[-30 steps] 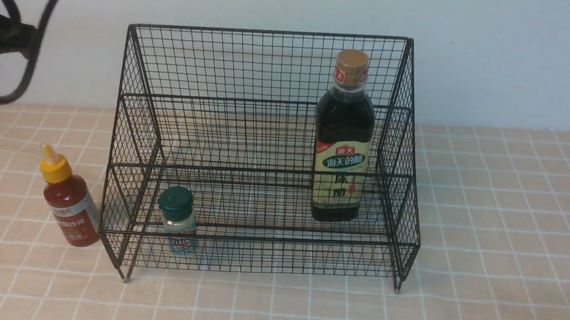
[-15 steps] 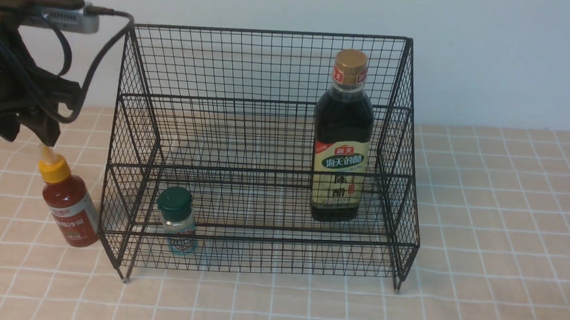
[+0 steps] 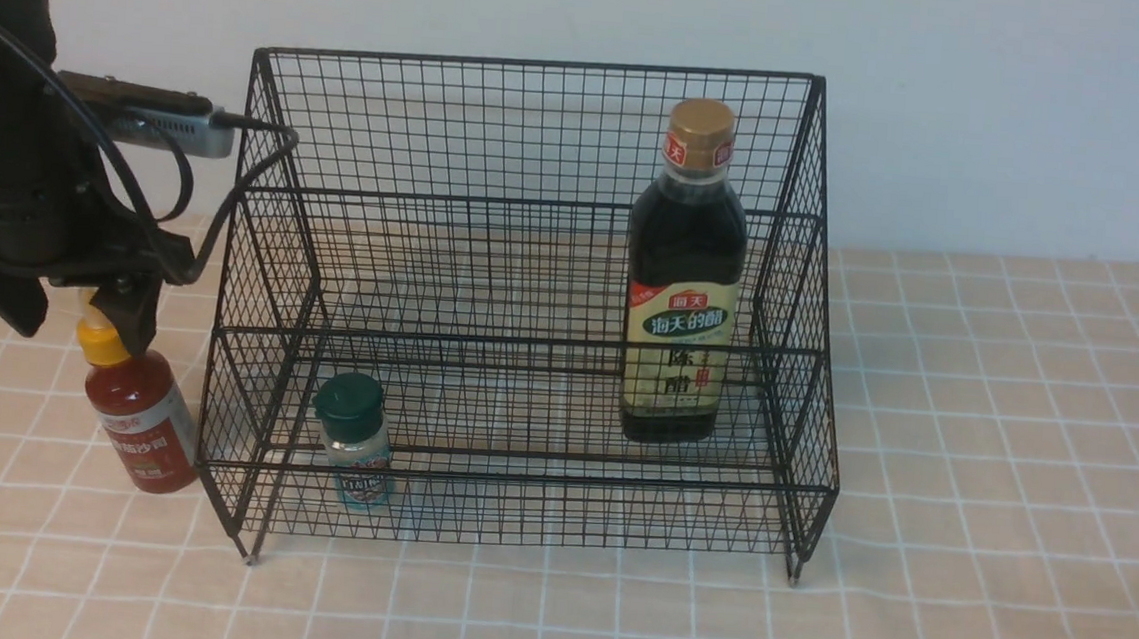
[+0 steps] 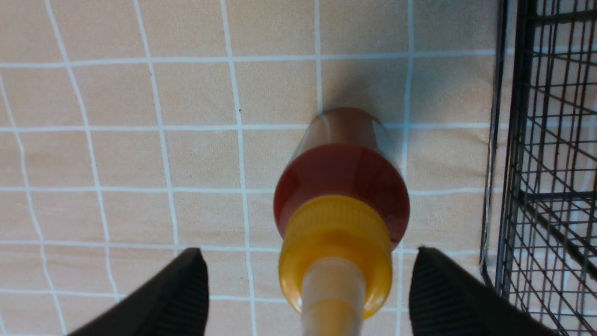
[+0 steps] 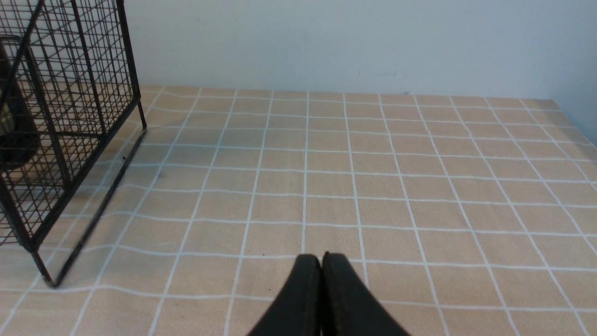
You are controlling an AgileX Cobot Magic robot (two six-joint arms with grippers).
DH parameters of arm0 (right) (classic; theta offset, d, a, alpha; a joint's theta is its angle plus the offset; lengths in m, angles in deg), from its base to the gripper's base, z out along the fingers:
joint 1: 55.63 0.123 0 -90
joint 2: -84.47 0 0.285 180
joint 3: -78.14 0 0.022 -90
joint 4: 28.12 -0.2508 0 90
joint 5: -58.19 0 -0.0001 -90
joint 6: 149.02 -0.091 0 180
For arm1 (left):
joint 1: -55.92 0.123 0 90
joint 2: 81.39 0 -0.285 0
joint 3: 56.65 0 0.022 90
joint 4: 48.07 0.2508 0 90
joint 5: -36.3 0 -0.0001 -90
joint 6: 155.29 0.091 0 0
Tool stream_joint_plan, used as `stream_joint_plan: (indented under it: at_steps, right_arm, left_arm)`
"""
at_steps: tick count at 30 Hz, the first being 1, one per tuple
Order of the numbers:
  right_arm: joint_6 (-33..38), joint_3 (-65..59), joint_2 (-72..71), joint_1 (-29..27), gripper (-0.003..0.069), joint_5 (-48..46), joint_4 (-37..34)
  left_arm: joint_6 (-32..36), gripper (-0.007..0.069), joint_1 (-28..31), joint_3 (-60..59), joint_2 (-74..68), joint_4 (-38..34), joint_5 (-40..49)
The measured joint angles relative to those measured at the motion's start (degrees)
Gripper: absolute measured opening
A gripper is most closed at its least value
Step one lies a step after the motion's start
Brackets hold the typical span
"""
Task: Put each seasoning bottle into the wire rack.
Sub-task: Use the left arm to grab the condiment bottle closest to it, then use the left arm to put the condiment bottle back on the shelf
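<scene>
While two bottles [image 3: 685, 267] [image 3: 354, 437] sit racked, left fingers [image 4: 179, 298] gape round another [image 4: 343, 186]; right fingers [image 5: 303, 298] closed.

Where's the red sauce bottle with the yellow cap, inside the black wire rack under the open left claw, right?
Not inside: the front view shows the red sauce bottle with yellow cap standing beside the black wire rack, under the open left gripper.

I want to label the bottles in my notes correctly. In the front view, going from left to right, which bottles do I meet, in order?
Red sauce bottle → small green-lidded shaker → tall dark vinegar bottle. The left claw overlaps the first and the wire rack spans the other two, but all three can be seen.
</scene>
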Motion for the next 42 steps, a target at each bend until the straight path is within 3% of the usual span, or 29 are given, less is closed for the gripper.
stream_joint_plan:
  at_steps: [5, 11, 22, 34, 37, 42]
  right_arm:
    - [0.0, 0.0, 0.0, 0.0, -0.0013, 0.0, 0.0]
    - [0.0, 0.0, 0.0, 0.0, -0.0013, 0.0, 0.0]
    - [0.0, 0.0, 0.0, 0.0, -0.0013, 0.0, 0.0]
    - [0.0, 0.0, 0.0, 0.0, -0.0013, 0.0, 0.0]
    - [0.0, 0.0, 0.0, 0.0, -0.0013, 0.0, 0.0]
    - [0.0, 0.0, 0.0, 0.0, -0.0013, 0.0, 0.0]
  left_arm:
    - [0.0, 0.0467, 0.0, 0.0, -0.76, 0.0, 0.0]
    - [0.0, 0.0289, 0.0, 0.18, -2.16, -0.54, -0.09]
    - [0.0, 0.029, 0.0, 0.24, -0.85, -0.28, -0.15]
    - [-0.63, 0.029, -0.07, 5.34, 15.4, -0.35, 1.78]
    - [-1.3, 0.0286, -1.43, 11.84, 17.0, -0.35, 2.55]
    - [-3.09, 0.0287, -8.47, 20.29, 17.93, -1.13, 2.69]
